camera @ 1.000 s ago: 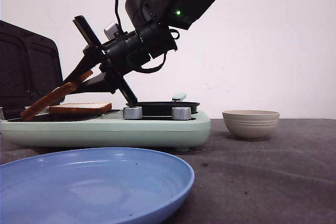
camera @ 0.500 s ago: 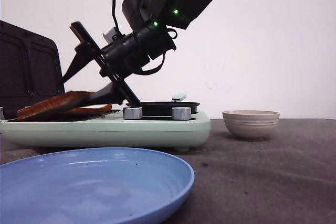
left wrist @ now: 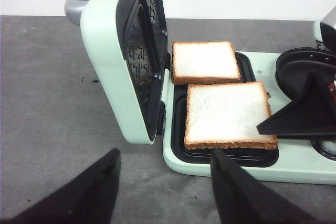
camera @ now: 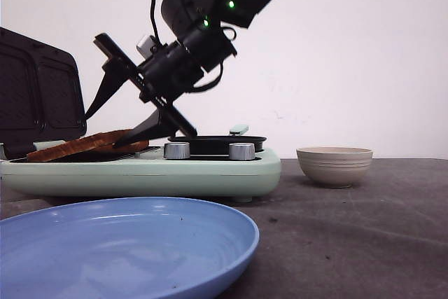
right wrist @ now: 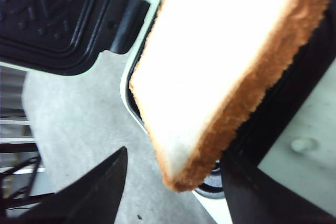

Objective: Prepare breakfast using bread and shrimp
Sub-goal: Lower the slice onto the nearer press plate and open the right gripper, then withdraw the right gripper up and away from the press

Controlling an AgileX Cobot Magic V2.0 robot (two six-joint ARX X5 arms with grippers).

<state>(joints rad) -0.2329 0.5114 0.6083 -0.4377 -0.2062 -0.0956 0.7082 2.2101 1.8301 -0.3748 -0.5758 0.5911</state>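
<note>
Two slices of bread (left wrist: 227,114) lie on the sandwich maker (camera: 140,173), its lid (left wrist: 123,51) up. Your right gripper (camera: 115,113), fingers spread, has let go; the left gripper (left wrist: 163,192) hangs open, empty. Next, you fetch the shrimp, unseen here.

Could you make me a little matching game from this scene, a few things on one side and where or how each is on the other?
Things:
1. bread
2. blue plate
3. beige bowl
4. sandwich maker lid

Places or states:
A. standing open, upright
B. on the table to the right of the sandwich maker
C. lying on the dark grill plates
D. nearest the front camera, nothing on it

Pairs: 1-C, 2-D, 3-B, 4-A
</note>
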